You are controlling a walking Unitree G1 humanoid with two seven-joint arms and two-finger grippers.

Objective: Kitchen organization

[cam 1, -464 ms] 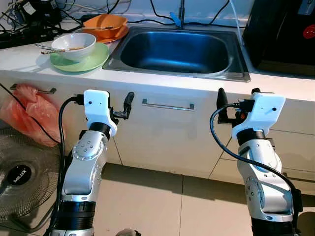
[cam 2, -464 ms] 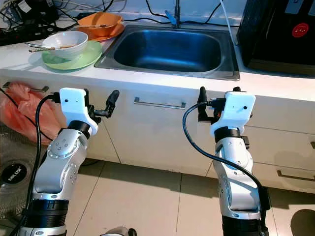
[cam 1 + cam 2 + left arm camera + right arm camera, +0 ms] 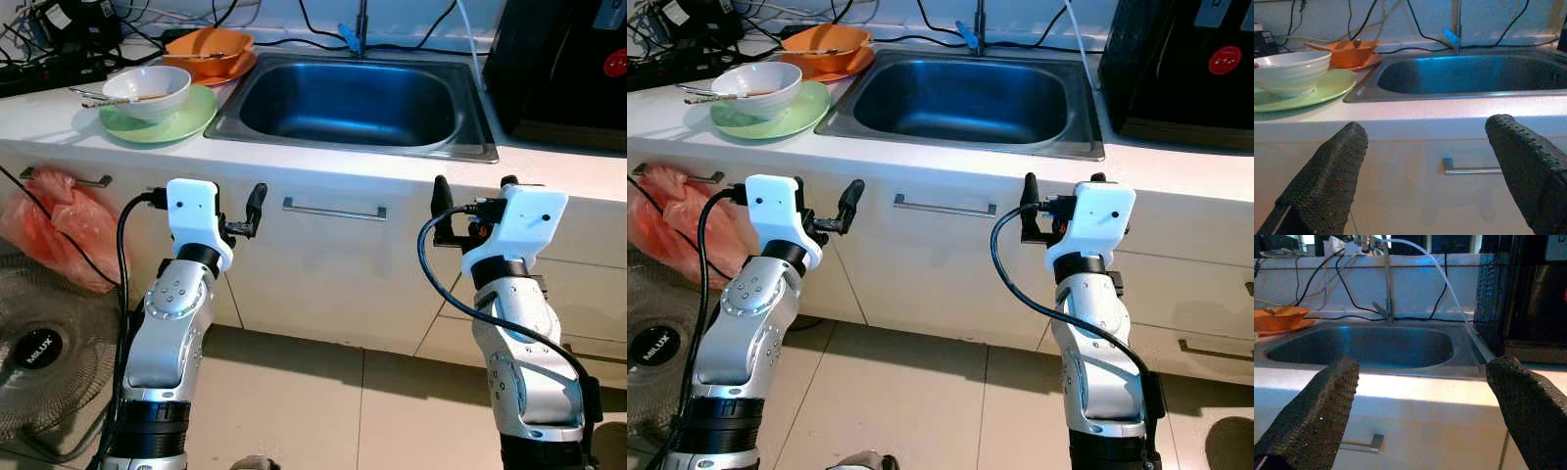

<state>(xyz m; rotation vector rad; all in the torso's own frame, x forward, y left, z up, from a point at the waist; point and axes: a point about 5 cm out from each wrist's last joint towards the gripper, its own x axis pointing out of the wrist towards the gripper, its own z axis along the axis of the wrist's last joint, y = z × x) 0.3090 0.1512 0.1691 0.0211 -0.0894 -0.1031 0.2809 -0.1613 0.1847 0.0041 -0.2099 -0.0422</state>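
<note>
A white bowl [image 3: 147,90] with chopsticks across it sits on a green plate [image 3: 186,121] at the counter's left. Behind it an orange bowl [image 3: 208,47] rests on an orange plate [image 3: 235,70]. The steel sink [image 3: 348,103] lies in the middle, with a faucet [image 3: 359,27] at its back. My left gripper [image 3: 230,213] hangs open in front of the cabinet, just below the counter edge and left of the sink. My right gripper [image 3: 474,194] is open at the same height, below the sink's right corner. Nothing lies between either pair of fingers [image 3: 1327,181] [image 3: 1317,421].
A black appliance [image 3: 563,69] stands on the counter at the right. Cables and a power strip [image 3: 54,69] lie at the back left. A drawer handle [image 3: 333,210] runs under the sink. A pink bag [image 3: 54,230] hangs from a handle, with a floor fan [image 3: 39,352] below it.
</note>
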